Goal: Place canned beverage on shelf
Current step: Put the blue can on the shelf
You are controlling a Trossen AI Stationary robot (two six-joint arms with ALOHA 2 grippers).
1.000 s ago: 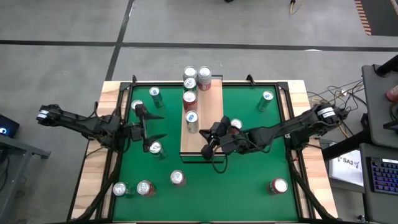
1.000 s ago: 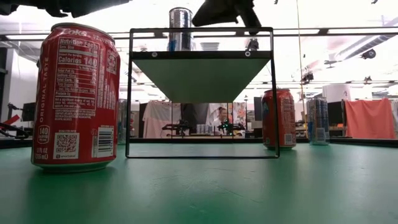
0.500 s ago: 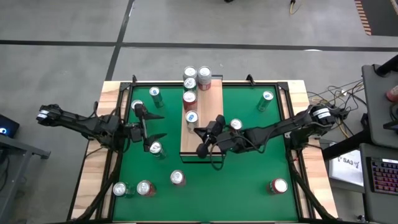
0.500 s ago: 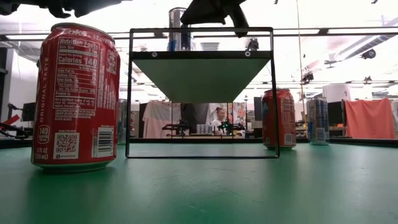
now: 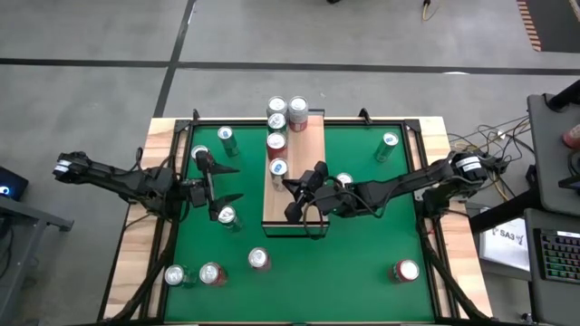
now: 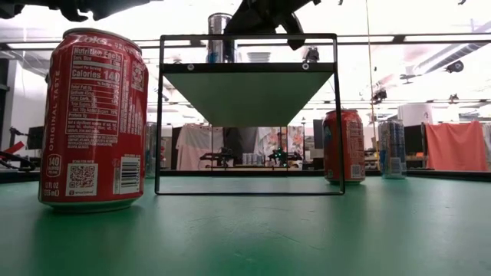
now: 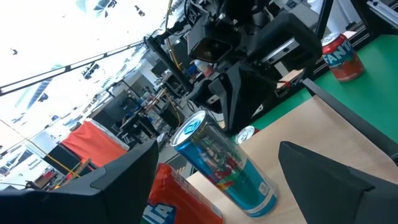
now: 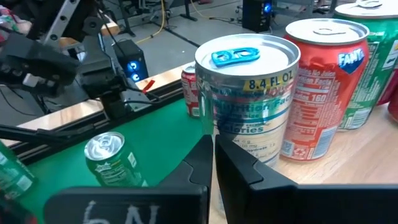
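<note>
Right claw (image 5: 292, 199), shut and empty, sits mid-frame beside the blue-tab can (image 5: 278, 169) on the shelf (image 5: 306, 149). Left claw (image 5: 220, 184) waits wide open, empty. Next, probably fetch another can.

Long pale wooden shelf (image 5: 305, 172) stands mid green counter (image 5: 362, 263). Four cans in row on shelf's far half; nearest is slim silver can with blue tab (image 5: 278, 169). Right gripper (image 5: 292, 201) over shelf, just beside that can. Left gripper (image 5: 224, 183) left of shelf.

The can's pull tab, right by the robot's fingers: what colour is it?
Blue, on the silver can; clearest in the right wrist view.
</note>
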